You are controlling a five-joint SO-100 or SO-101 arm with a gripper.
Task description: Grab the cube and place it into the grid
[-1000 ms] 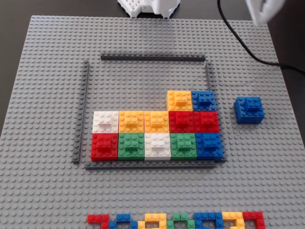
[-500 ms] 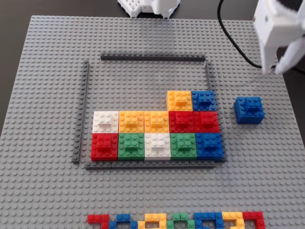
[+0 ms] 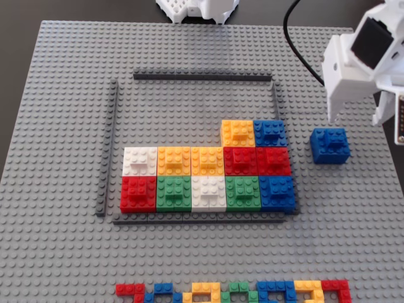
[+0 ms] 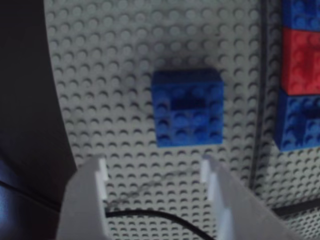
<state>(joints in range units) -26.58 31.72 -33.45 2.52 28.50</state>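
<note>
White gripper (image 4: 155, 170) fingers are spreading wide, holding nothing. I'm lining up over the blue cube (image 4: 187, 106), sitting outside the grid (image 3: 205, 148).

In the fixed view the gripper (image 3: 353, 120) is cut off by the right edge, but both its fingers are visible. Behind it, a white structure (image 3: 199, 9) is cropped at the top. In the wrist view, coloured cubes (image 4: 301, 75) beyond the fingertips (image 4: 102, 169) are blurred and cropped.
</note>
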